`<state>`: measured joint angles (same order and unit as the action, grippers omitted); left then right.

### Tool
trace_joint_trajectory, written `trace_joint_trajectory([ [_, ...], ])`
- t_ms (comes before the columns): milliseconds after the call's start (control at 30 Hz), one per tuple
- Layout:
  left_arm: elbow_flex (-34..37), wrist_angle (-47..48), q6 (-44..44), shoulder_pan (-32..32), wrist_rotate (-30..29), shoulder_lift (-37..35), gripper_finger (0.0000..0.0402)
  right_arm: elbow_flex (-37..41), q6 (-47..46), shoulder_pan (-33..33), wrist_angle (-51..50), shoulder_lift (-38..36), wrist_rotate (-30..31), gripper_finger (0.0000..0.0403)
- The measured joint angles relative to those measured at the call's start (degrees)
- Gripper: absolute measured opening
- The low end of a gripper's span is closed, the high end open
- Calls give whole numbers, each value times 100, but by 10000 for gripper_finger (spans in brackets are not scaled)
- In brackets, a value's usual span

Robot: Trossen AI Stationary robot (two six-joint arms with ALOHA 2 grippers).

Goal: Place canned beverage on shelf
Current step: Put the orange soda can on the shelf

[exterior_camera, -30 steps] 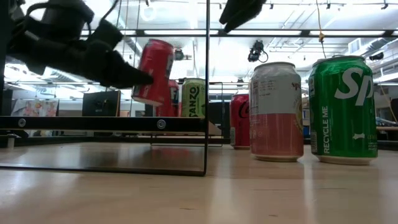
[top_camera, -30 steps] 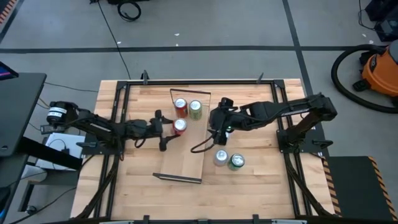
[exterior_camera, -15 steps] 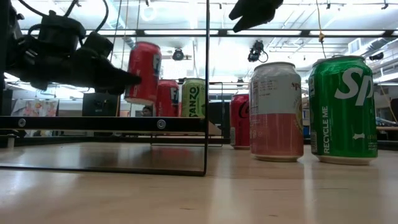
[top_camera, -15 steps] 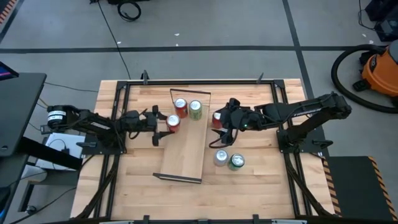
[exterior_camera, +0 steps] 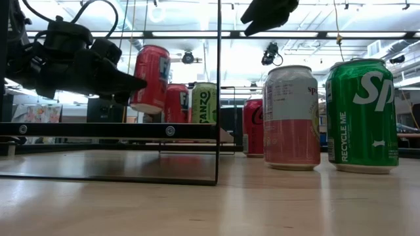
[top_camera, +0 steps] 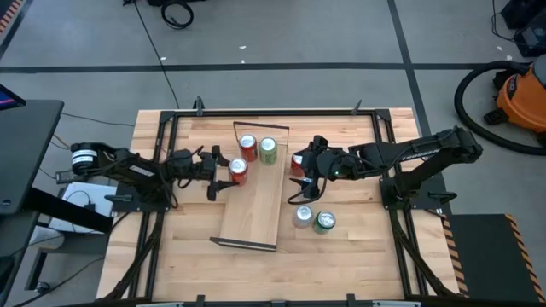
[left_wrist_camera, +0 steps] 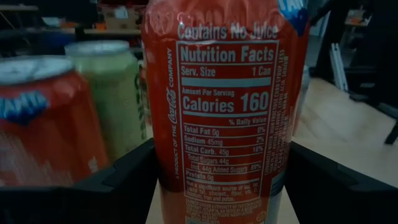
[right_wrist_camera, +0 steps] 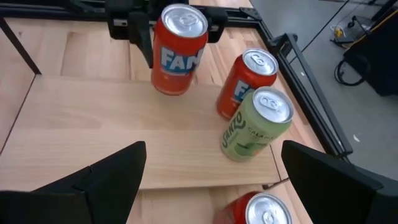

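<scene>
Left claw [top_camera: 223,170] grips a red can [top_camera: 239,170] over the shelf [top_camera: 256,200], near two cans already standing there. Placing step in hand; next, lower it upright, then release. Right claw [top_camera: 305,182] hovers open beside the shelf.

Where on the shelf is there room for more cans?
The shelf is bare from the left claw's red can to its near rod frame. The far end is crowded: a red can and a green can.
</scene>
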<state>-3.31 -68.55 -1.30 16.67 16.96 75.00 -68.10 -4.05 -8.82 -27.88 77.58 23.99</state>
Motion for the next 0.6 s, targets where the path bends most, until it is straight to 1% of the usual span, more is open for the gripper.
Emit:
trace_joint_trajectory([
  [133, -4, -274, 22, -230, -479, 305, 293, 0, 70, 0, 66, 0, -2, 385],
  [233, -6, -700, -8, -336, -832, 558, 293, 0, 80, 0, 95, 0, -2, 385],
  [333, -5, -813, -74, -335, -912, 803, 293, 0, 83, 0, 142, 0, -3, 385],
  [433, -9, -1189, -101, -323, -935, 1034, 293, 0, 83, 0, 142, 0, -2, 385],
  [600, -6, -1331, -96, -296, -930, 1454, 293, 0, 109, 0, 178, 0, -4, 385],
])
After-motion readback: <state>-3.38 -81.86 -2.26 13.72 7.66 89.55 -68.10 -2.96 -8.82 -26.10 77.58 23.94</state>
